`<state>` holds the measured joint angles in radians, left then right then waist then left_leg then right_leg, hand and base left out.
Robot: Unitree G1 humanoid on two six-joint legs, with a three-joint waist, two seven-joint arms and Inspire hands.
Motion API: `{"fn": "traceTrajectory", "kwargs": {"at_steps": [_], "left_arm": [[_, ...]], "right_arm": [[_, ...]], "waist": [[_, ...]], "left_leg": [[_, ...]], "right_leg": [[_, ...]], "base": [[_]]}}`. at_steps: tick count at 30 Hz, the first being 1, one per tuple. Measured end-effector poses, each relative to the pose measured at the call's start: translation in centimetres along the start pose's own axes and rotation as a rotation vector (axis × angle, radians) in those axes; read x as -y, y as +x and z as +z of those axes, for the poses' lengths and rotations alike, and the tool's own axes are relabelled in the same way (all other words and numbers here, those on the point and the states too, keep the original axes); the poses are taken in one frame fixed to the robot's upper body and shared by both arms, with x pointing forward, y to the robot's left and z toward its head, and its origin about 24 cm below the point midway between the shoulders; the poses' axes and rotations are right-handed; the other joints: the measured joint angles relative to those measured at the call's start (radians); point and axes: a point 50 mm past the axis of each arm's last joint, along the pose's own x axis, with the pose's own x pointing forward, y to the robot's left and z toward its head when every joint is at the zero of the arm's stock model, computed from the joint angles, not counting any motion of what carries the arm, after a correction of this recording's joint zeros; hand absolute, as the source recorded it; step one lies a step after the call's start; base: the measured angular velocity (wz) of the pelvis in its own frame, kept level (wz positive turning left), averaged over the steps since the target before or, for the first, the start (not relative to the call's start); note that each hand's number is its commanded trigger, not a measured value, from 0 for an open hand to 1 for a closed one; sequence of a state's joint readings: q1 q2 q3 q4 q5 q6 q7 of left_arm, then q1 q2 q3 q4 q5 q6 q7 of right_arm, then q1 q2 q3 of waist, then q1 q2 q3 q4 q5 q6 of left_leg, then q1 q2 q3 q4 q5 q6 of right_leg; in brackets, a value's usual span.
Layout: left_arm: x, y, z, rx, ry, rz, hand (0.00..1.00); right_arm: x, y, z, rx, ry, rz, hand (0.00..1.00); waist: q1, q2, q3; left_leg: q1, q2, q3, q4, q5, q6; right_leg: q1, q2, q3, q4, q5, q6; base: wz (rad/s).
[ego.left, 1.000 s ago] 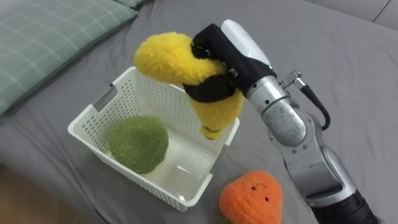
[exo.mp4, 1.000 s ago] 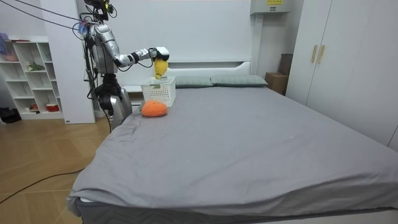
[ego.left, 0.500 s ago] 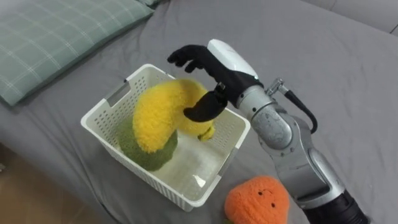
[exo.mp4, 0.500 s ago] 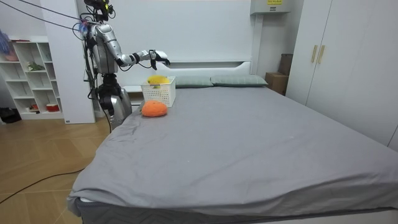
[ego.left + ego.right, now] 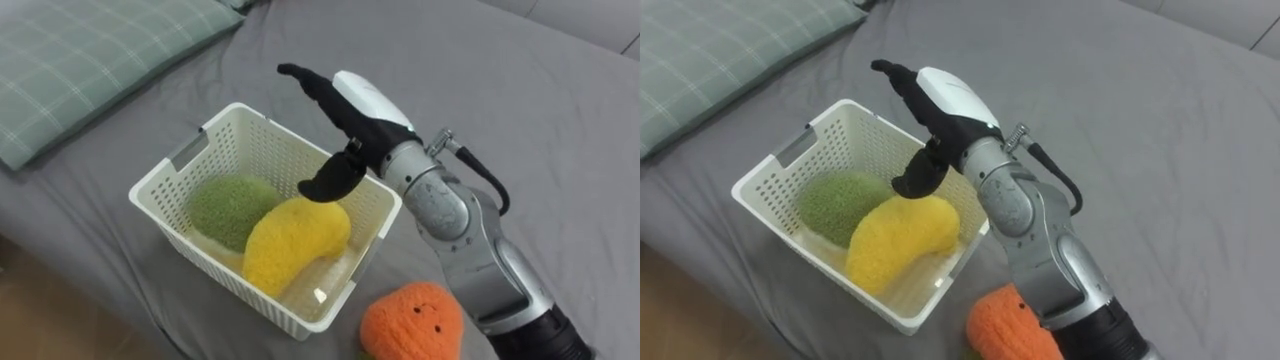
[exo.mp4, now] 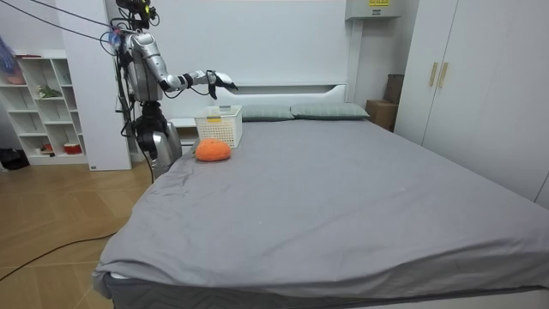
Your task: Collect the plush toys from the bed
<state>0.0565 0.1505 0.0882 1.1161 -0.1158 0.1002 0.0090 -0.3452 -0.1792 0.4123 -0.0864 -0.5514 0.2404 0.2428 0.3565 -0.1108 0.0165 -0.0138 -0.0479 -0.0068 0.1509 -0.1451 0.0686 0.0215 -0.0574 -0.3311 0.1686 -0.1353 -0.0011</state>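
The right robot hand hovers spread wide and holding nothing, fingers reaching away from the robot and thumb hanging down over the far right rim of the white basket; just below that thumb, inside the basket, lies the yellow toy, its long curved body running from under the robot hand towards the basket's near wall; the green toy sits beside it, to the left of the robot hand and lower; both appear to be collected. What is left, as far as these views show, is the orange toy, resting on the grey bed outside the basket, back from the robot hand towards the robot's body, close alongside the right forearm and just off the basket's near right corner; it is roundish, with no marked long axis, so approach angle should matter little. The coming move likely turns on this: the robot hand must draw back and down to reach it, and the right arm is plainly the nearer; the lift to the basket looks short.
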Motion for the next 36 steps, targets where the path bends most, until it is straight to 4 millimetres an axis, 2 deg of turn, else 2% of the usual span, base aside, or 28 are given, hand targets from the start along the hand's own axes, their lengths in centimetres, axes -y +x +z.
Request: {"fn": "traceTrajectory", "kwargs": {"at_steps": [4,8,14,19,24,29,32,36], "left_arm": [[0.0,0.0,0.0,-0.001,-0.014,0.000,0.00],[-0.2,0.0,-0.1,-0.004,-0.021,0.008,0.00],[-0.1,0.0,-0.1,-0.002,-0.041,0.008,0.00],[0.0,0.0,0.1,0.008,-0.046,0.008,0.00],[0.2,0.0,0.0,0.007,-0.049,0.001,0.00],[0.4,-0.1,-0.4,-0.002,-0.051,-0.001,0.00],[0.5,-0.1,-0.6,0.000,-0.060,0.003,0.00],[0.4,-0.2,-0.9,-0.006,-0.067,0.026,0.00]], "right_arm": [[0.0,-0.1,-0.2,-0.007,-0.006,0.001,0.00],[0.1,-0.1,-0.2,-0.007,-0.009,-0.002,0.00],[-0.2,-0.6,-0.8,-0.029,0.006,-0.014,0.00],[0.0,-0.8,-1.1,-0.025,0.058,-0.032,0.00],[1.6,-1.1,-1.8,-0.033,0.089,-0.138,0.00],[2.2,-1.5,-2.5,-0.051,0.153,-0.190,0.00],[1.7,-2.3,-3.9,-0.092,0.240,-0.201,0.00],[0.7,-3.5,-5.5,-0.143,0.355,-0.199,0.00]], "waist": [[-0.002,-0.001,-0.0001],[-0.020,-0.002,-0.0007],[-0.031,-0.003,-0.0016],[-0.057,0.004,0.0021],[-0.088,0.019,-0.0039],[-0.117,0.038,-0.0063],[-0.124,0.047,-0.0102],[-0.144,0.054,-0.0104]], "left_leg": [[0.002,0.000,0.000,0.000,0.000,0.000],[0.006,0.000,-0.001,0.000,0.000,0.001],[0.015,0.001,0.007,0.000,-0.001,0.001],[0.017,0.001,0.009,0.001,-0.001,0.001],[0.021,0.001,0.024,0.001,-0.001,0.002],[0.029,0.002,0.039,0.000,-0.002,0.003],[0.035,0.003,0.046,-0.001,-0.002,0.003],[0.042,0.004,0.056,-0.003,-0.003,0.004]], "right_leg": [[0.003,0.000,0.000,0.000,0.000,0.000],[0.008,0.001,0.005,-0.001,0.000,0.001],[0.011,0.004,0.030,-0.001,-0.001,0.001],[0.015,0.004,0.035,0.000,-0.001,0.001],[0.016,0.003,0.040,0.001,-0.001,0.001],[0.014,0.003,0.057,0.002,-0.001,0.001],[0.016,0.004,0.066,0.002,-0.001,0.001],[0.019,0.006,0.079,0.002,-0.001,0.001]], "base": [[0.00],[0.00],[-0.04],[0.00],[-0.06],[-0.09],[-0.07],[-0.08]]}}
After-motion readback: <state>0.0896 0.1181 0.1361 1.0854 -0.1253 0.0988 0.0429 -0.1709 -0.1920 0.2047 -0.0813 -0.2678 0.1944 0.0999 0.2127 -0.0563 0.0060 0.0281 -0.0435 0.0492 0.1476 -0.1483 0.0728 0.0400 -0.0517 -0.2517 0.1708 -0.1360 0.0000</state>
